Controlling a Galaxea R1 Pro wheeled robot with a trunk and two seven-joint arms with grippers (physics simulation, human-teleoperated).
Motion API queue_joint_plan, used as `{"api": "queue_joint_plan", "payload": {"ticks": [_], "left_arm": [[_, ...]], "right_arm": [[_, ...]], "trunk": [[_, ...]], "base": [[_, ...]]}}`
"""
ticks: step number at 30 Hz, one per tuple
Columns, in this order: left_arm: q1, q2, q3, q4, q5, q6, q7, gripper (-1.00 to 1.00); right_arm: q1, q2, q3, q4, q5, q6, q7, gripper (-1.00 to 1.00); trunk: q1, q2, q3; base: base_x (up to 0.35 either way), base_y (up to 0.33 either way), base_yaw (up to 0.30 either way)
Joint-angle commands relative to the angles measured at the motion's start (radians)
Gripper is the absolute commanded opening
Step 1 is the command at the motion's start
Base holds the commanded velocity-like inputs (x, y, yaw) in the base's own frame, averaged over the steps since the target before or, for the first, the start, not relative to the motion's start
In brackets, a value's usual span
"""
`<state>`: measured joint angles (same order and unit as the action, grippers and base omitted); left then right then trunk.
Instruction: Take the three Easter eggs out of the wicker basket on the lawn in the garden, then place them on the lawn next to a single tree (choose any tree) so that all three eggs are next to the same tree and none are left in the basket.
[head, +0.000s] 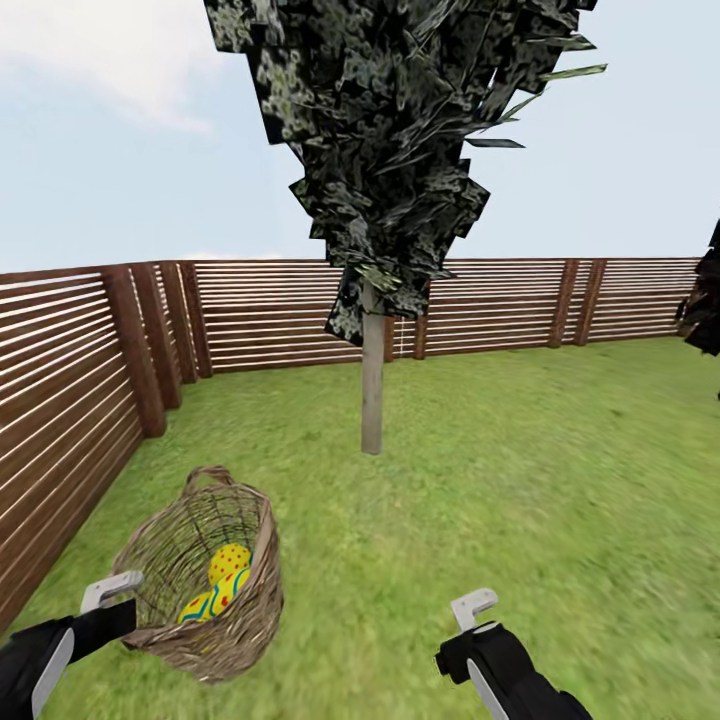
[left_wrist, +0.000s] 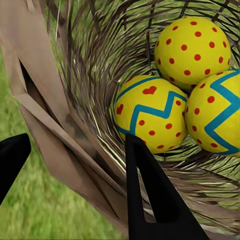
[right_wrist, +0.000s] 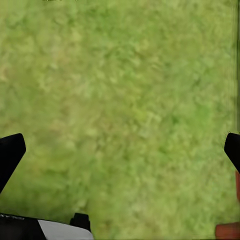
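The wicker basket (head: 205, 585) is held above the lawn (head: 520, 480) at the lower left, holding the three Easter eggs. The left wrist view shows them close: a red-dotted egg (left_wrist: 192, 47), one with hearts and a teal zigzag (left_wrist: 150, 115), and another zigzag egg (left_wrist: 215, 112). My left gripper (left_wrist: 75, 170) is closed on the basket's rim, one finger (left_wrist: 155, 200) inside near the eggs and the other outside. My right gripper (head: 475, 610) hangs open over bare grass (right_wrist: 120, 100). A tree with a pale bare trunk (head: 372, 380) and dark mottled canopy stands beyond the basket.
A brown slatted fence (head: 60, 420) runs close along the left and across the back. Dark foliage of another tree (head: 705, 310) shows at the right edge. Open grass stretches from the basket to the trunk and off to the right.
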<state>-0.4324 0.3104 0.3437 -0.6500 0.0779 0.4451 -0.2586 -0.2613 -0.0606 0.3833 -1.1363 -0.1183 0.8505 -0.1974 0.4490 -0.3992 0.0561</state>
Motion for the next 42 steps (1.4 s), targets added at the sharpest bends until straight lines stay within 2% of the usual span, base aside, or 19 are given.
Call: {"api": "queue_joint_plan", "payload": {"ticks": [1, 39, 42], "left_arm": [[0.000, 0.000, 0.003, -0.002, 0.014, 0.009, -0.002, -1.00], [0.000, -0.003, 0.003, -0.002, 0.013, 0.007, -0.005, -1.00], [0.000, -0.002, 0.003, -0.002, 0.014, 0.007, -0.005, -1.00]], "right_arm": [[-0.001, -0.002, 0.002, 0.000, -0.013, 0.003, -0.010, 1.00], [-0.001, -0.002, -0.004, 0.000, -0.014, 0.003, -0.010, 1.00], [-0.001, -0.004, -0.004, 0.001, -0.014, -0.003, -0.011, 1.00]], "trunk": [[0.001, -0.001, 0.000], [0.001, -0.001, 0.000], [0.001, -0.001, 0.000]], "base": [[0.334, 0.000, -0.300], [0.334, 0.005, -0.300], [0.335, 0.085, -0.106]]}}
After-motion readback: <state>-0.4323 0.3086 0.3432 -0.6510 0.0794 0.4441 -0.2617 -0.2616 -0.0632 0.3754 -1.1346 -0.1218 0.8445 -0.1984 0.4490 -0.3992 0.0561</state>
